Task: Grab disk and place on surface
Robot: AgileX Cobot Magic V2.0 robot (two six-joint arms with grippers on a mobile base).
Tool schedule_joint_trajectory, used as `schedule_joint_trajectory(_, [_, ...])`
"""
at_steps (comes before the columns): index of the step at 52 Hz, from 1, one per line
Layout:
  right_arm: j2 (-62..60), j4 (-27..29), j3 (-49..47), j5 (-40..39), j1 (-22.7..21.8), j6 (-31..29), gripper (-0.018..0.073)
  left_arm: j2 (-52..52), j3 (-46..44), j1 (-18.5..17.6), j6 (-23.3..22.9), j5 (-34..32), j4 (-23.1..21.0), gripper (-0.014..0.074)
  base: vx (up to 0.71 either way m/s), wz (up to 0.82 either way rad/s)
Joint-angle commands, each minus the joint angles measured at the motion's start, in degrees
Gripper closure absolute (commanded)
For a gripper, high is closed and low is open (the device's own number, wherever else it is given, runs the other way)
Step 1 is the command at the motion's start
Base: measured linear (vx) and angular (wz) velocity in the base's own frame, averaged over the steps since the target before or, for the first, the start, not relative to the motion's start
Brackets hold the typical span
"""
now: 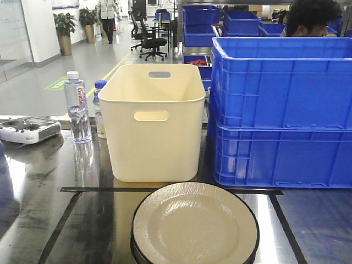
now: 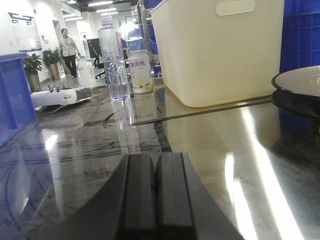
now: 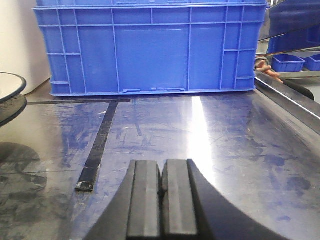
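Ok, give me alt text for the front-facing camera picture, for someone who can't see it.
A cream plate with a dark rim sits near the front edge of a glossy dark tabletop, inside black tape lines. Behind it stand a cream plastic bin and two stacked blue crates; a water bottle and a white controller are at the left.
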Motion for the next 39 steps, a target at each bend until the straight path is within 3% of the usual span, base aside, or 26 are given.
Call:
schedule_joint_trajectory(1, [-0.7, -0.9, 1.0, -4.4, -0.4, 0.0, 0.0568, -0.6, 0.7, 0.1, -0.4, -5.0, -0.6, 0.0598, 0.00, 0.00])
schedule_joint_trajectory(39, [-0.7, -0.5, 1.0, -4.4, -0.4, 0.0, 0.0568, -0.6, 0.7, 0.1, -0.4, -5.0, -0.6, 0.0598, 0.00, 0.00])
